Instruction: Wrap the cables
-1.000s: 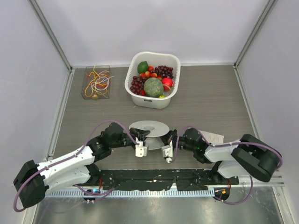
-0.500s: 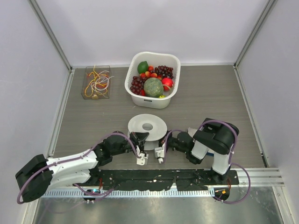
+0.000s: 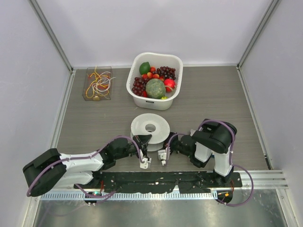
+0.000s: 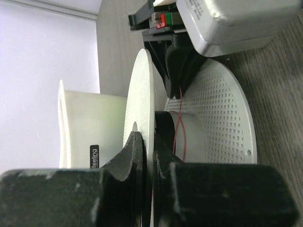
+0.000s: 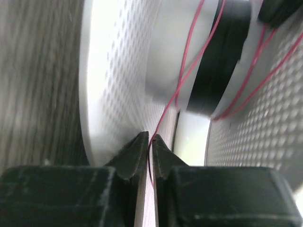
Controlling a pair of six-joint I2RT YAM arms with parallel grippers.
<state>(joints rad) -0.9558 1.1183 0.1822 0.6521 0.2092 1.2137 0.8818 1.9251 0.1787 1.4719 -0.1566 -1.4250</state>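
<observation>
Right arm: folded in from its long reach along the desk (image 3: pixel 213 99); the elbow now stands high by its base and the wrist points left at the spool (image 3: pixel 140 124).
Spool: this white perforated reel was held higher and tipped between the arms a second ago. It now sits slightly farther from the bases, with both flanges showing.
Left arm: the shoulder has swung inward and the forearm lies lower across the desk.
Left jaws: the left gripper (image 4: pixel 147 128) is closed on the rim of the flange farther from the desk, one finger on each face.
Right jaws: the right gripper (image 5: pixel 149 138) is narrow, a slit apart, and the red wire (image 5: pixel 164 120) drops into that slit. Whether they pinch it or only guide it I cannot tell.
Red wire: it runs from the right jaws to the hub and crosses it between the flanges in what looks like a turn or two.
Other cables: a loose tangle (image 3: pixel 98 82) lies in the clear tray (image 3: pixel 85 94) at the desk's far left, well apart from the spool and beside the fruit basket (image 3: pixel 156 103).
Meaning: the left arm seems to steady the reel while the right feeds wire, so winding looks barely begun and most strands are untouched.
Risk: slack at the right jaws could let the turns slip off the hub.
</observation>
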